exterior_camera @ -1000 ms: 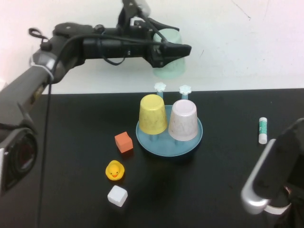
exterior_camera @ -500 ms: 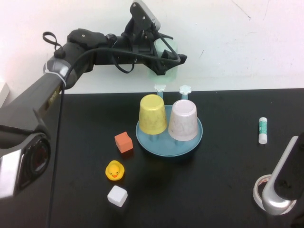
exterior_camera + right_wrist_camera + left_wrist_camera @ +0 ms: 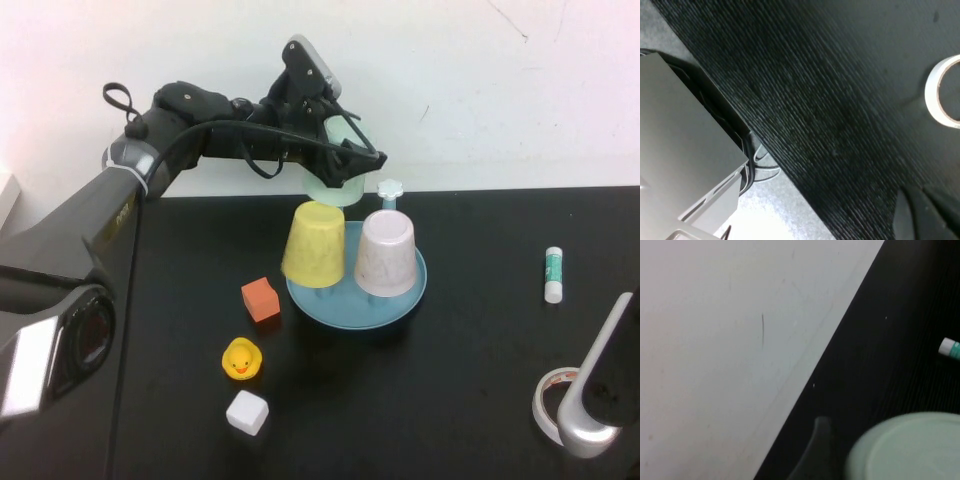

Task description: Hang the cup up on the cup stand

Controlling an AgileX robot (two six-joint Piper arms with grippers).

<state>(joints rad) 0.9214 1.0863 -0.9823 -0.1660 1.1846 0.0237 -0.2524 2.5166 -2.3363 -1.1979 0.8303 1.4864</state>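
Left gripper [image 3: 345, 165] grips cup [image 3: 335, 180]; wrist shows its base.

You are looking at a black table [image 3: 480, 380] carrying: the cup stand [image 3: 356, 300], an orange block [image 3: 261, 299], a yellow duck [image 3: 241, 359], a white cube [image 3: 247, 412], a glue stick [image 3: 553, 274] and a tape roll [image 3: 546, 400].

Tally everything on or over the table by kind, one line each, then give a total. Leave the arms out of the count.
Cups: 3 (mint cup in the left gripper, yellow cup, pink speckled cup)
Cup stand: 1
Blocks: 2 (orange block, white block)
Rubber duck: 1
Glue stick: 1
Tape roll: 1, by the right gripper
Total: 9
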